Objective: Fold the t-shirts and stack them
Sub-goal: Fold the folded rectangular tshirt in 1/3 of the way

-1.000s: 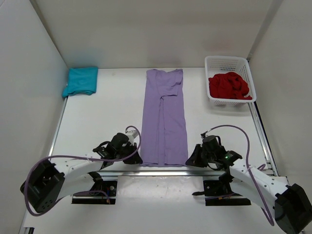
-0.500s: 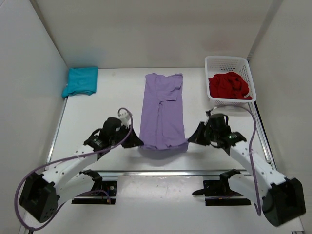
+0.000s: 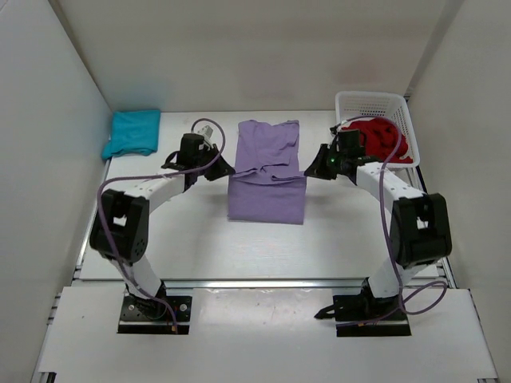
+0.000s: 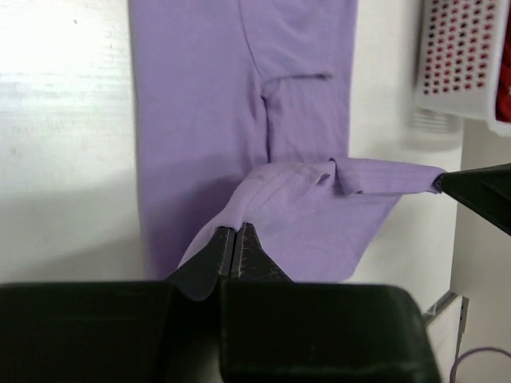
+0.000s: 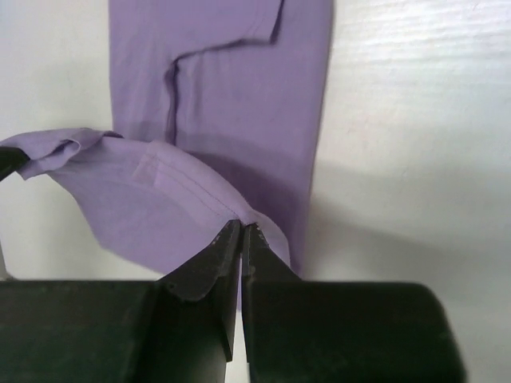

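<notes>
The lavender t-shirt (image 3: 267, 191) lies in the middle of the table as a long strip, its near part doubled over the middle. My left gripper (image 3: 227, 170) is shut on the shirt's left hem corner (image 4: 239, 219). My right gripper (image 3: 310, 171) is shut on the right hem corner (image 5: 243, 215). The hem sags between them above the shirt's middle. The teal t-shirt (image 3: 132, 132) lies folded at the far left. The red t-shirt (image 3: 375, 140) is bunched in the basket.
A white lattice basket (image 3: 372, 102) stands at the far right corner, just behind my right arm; its edge (image 4: 459, 56) shows in the left wrist view. White walls close in the table on three sides.
Both grippers have carried the lavender shirt's near hem from the near edge up toward the far end, folding the shirt's near part over its middle. Both arms are now stretched far out.
</notes>
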